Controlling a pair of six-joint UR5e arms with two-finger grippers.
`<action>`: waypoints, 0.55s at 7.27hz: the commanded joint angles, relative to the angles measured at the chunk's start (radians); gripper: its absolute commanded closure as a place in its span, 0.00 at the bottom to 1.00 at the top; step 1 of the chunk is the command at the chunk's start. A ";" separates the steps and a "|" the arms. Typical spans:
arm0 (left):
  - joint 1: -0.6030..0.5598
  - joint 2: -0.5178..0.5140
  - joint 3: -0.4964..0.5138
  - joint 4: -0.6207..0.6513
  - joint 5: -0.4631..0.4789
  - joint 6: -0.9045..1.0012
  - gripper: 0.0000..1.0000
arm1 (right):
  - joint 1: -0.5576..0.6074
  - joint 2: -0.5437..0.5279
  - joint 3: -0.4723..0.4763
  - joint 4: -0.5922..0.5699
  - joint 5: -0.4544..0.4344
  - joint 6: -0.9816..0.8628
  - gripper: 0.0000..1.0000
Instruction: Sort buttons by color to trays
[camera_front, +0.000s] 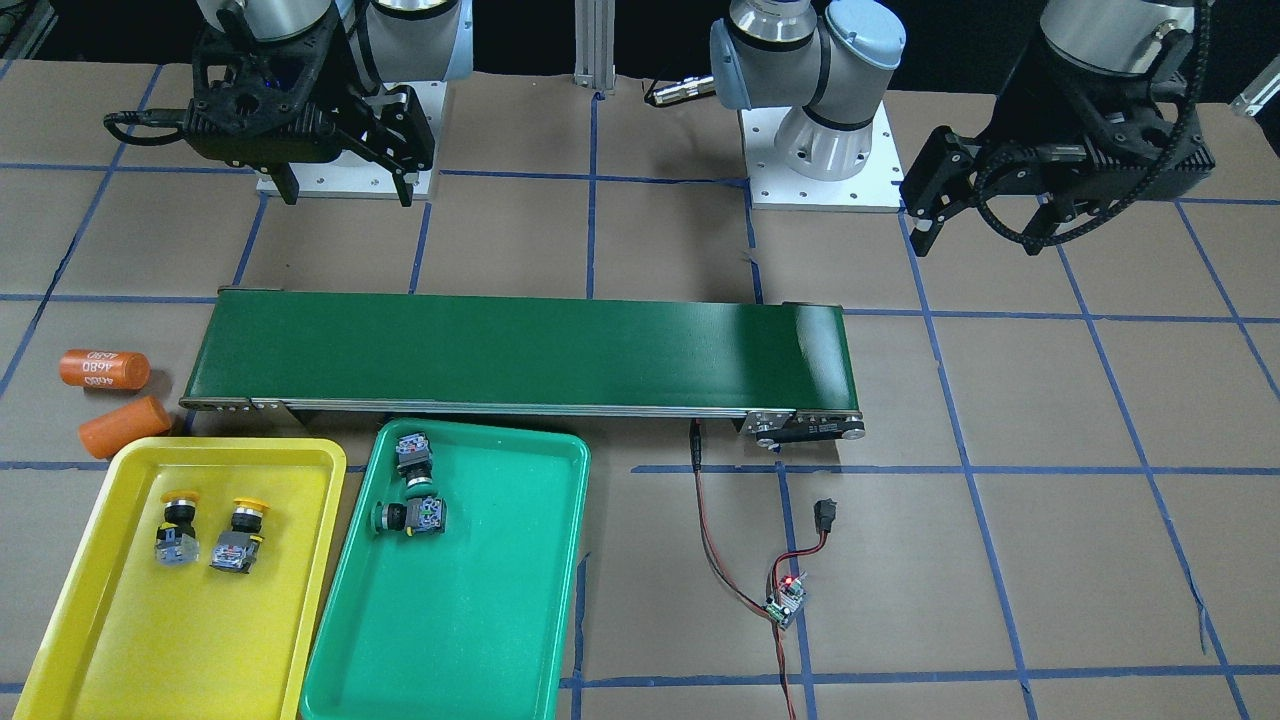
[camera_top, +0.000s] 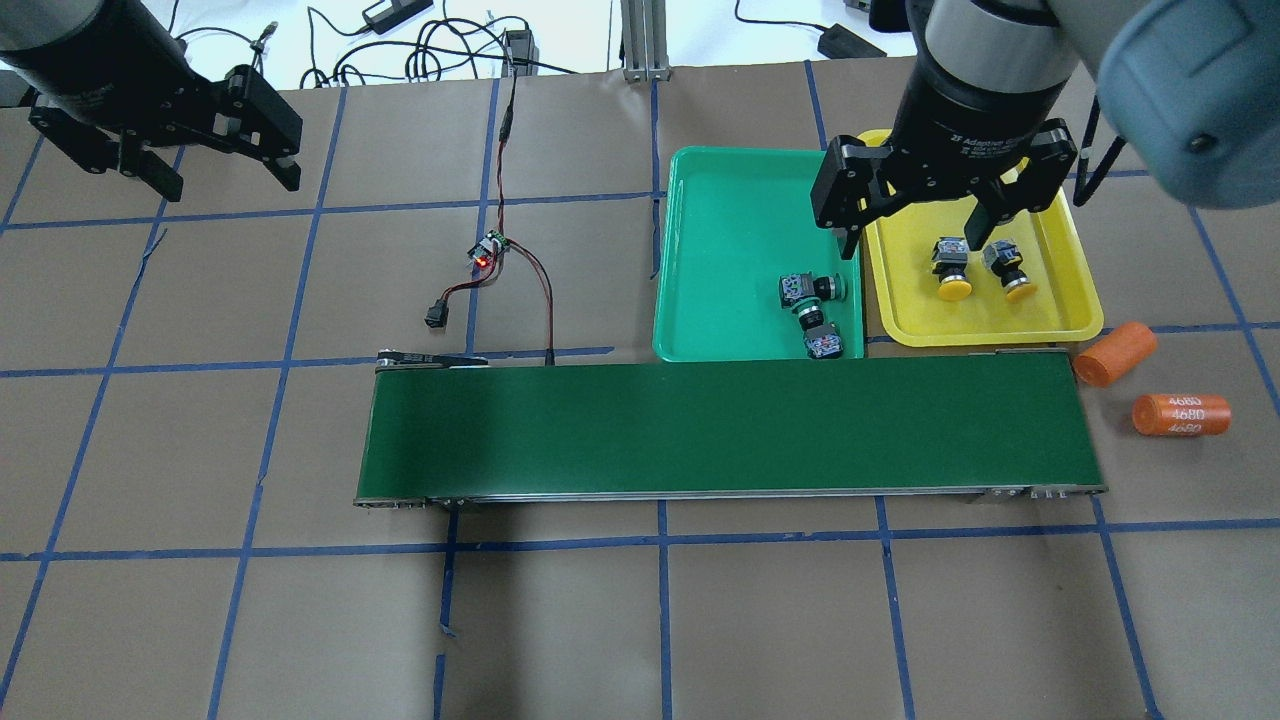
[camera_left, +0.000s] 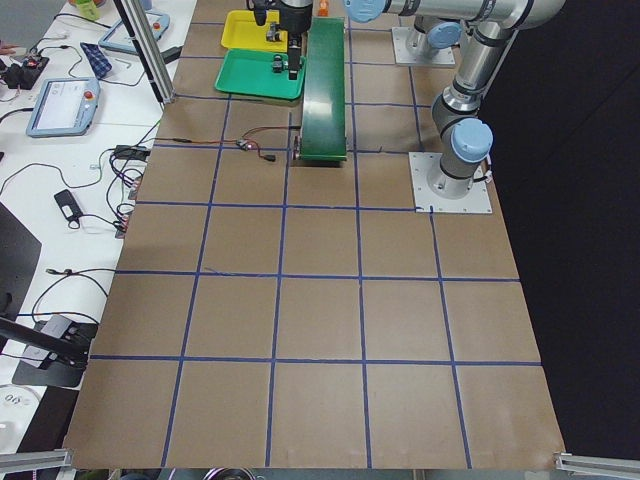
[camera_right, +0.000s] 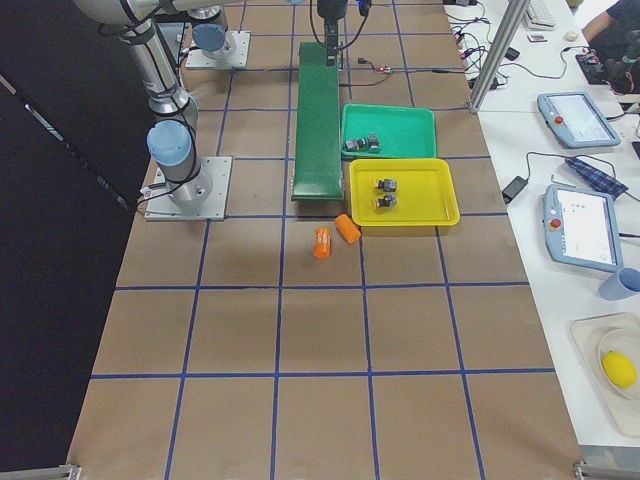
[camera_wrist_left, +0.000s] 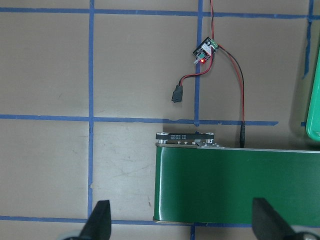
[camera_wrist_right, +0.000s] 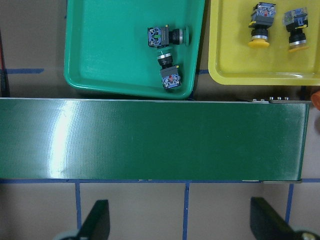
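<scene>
Buttons (camera_front: 178, 530) lie sorted: two yellow buttons (camera_front: 240, 535) in the yellow tray (camera_front: 230, 446), two green buttons (camera_front: 412, 515) in the green tray (camera_front: 470, 600), just beside the conveyor belt (camera_front: 520, 350). Right pincer (camera_top: 912, 240) hangs spread apart, empty, above the desk (camera_top: 200, 620); left pincer (camera_top: 230, 185) likewise, well away.

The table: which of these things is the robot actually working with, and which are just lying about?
Part of the job:
yellow buttons in the yellow tray
green buttons in the green tray

Just lying about:
conveyor belt
two orange cylinders
small circuit board
</scene>
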 joint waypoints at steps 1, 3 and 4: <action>-0.002 0.000 -0.003 0.000 -0.002 -0.005 0.00 | -0.001 0.000 0.001 -0.002 -0.004 -0.002 0.00; -0.005 0.002 -0.009 0.002 -0.005 -0.040 0.00 | -0.001 -0.001 -0.001 -0.003 0.004 -0.002 0.00; -0.003 0.002 -0.007 0.002 -0.005 -0.040 0.00 | -0.001 -0.001 -0.001 -0.003 0.002 -0.002 0.00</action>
